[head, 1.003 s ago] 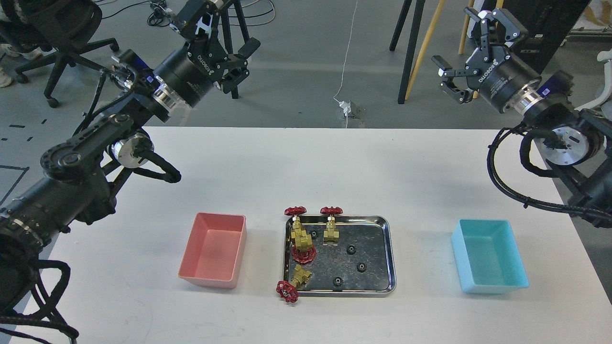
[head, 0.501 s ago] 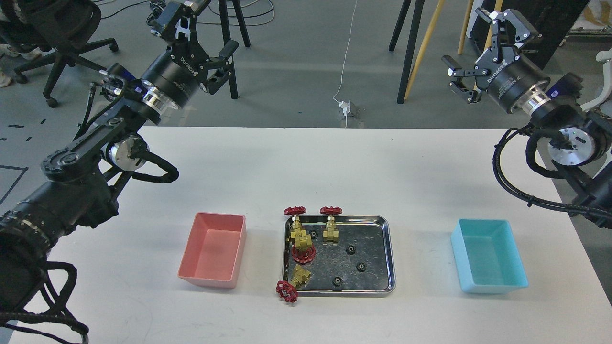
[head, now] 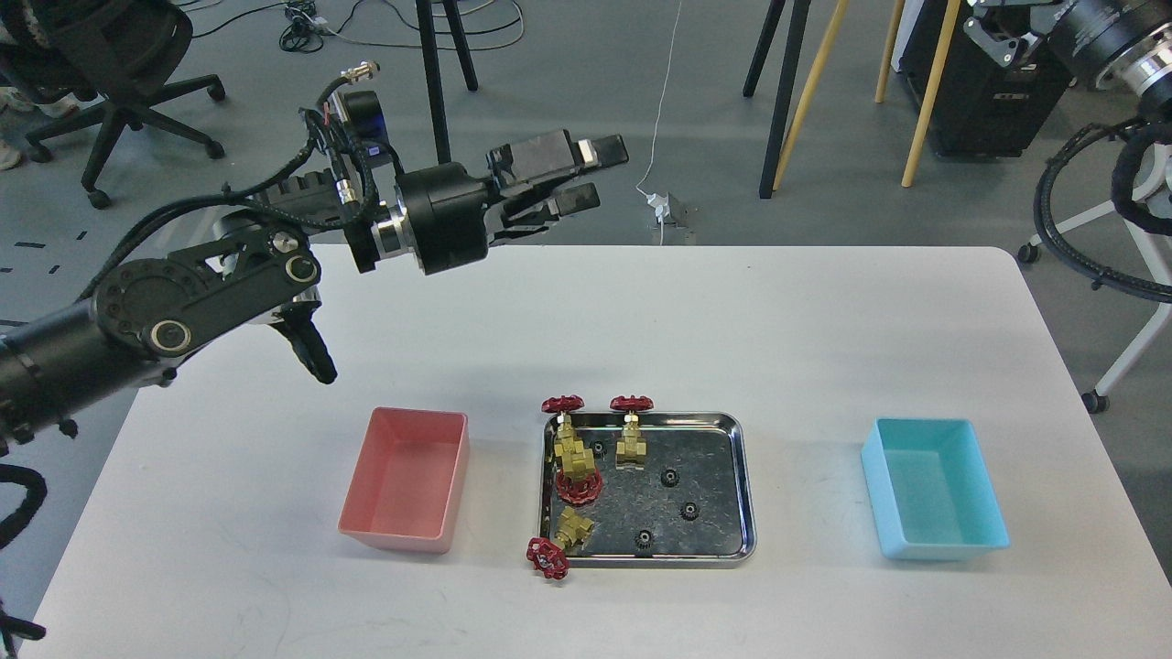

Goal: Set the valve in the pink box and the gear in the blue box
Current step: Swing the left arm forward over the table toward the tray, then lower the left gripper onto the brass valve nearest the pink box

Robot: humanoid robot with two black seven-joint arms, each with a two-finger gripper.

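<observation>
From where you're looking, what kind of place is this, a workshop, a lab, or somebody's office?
Most likely a robotics lab. A white table stands on a bare grey floor with loose cables, tripod legs and an office chair behind it.

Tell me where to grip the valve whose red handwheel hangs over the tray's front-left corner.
Grip that valve by its brass body, coming from above. It lies tilted, handwheel over the steel tray's rim, body inside and apart from the other valves.

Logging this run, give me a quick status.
Left end effector open, empty, above table's far edge. Right end effector barely in view. Valves and gears in steel tray; pink box, blue box empty.
</observation>
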